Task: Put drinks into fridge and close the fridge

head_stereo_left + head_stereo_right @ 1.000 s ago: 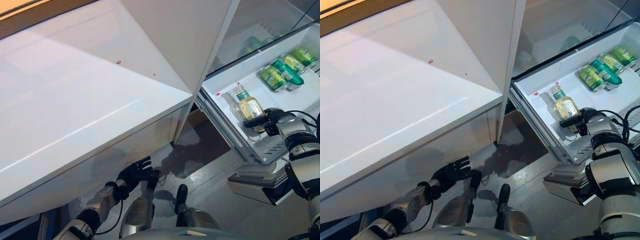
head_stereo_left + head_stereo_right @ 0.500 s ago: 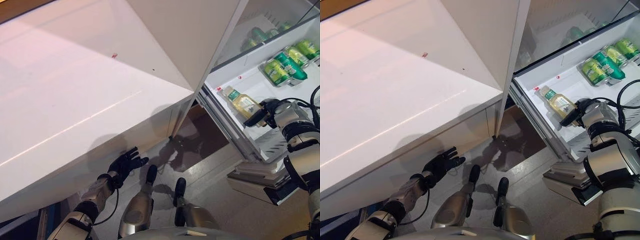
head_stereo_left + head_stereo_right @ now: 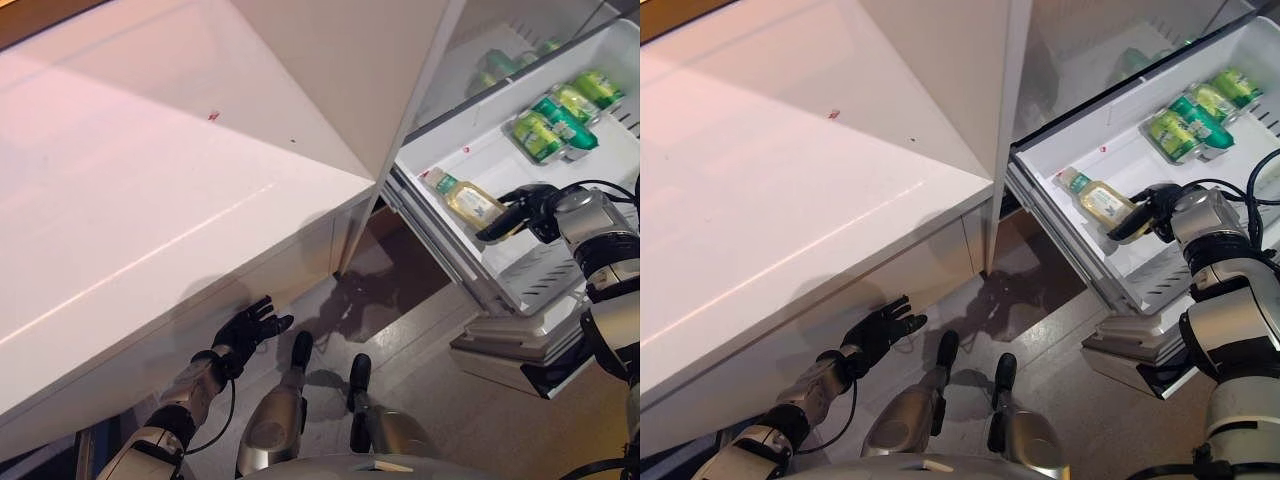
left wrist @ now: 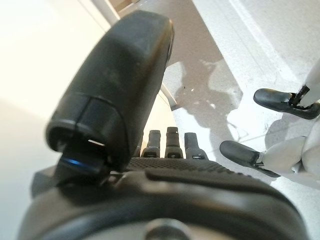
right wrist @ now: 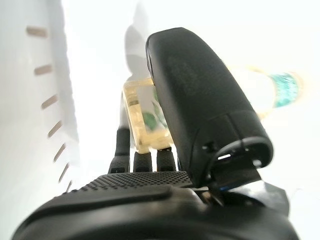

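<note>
Right hand fingers spread open at bottle lying in fridge drawer. Green cans at its 1 o'clock. Left hand low, fingers spread, empty.

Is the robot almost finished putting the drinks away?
Partly. Green cans already lie in the open fridge drawer. The right hand is spread open at a yellow bottle lying in that drawer, so it has let go. The left hand hangs open near the floor. Left to do: close the fridge.

Yellow-drink bottle, green cap, lay on its side in open white fridge drawer; green cans farther right.
</note>
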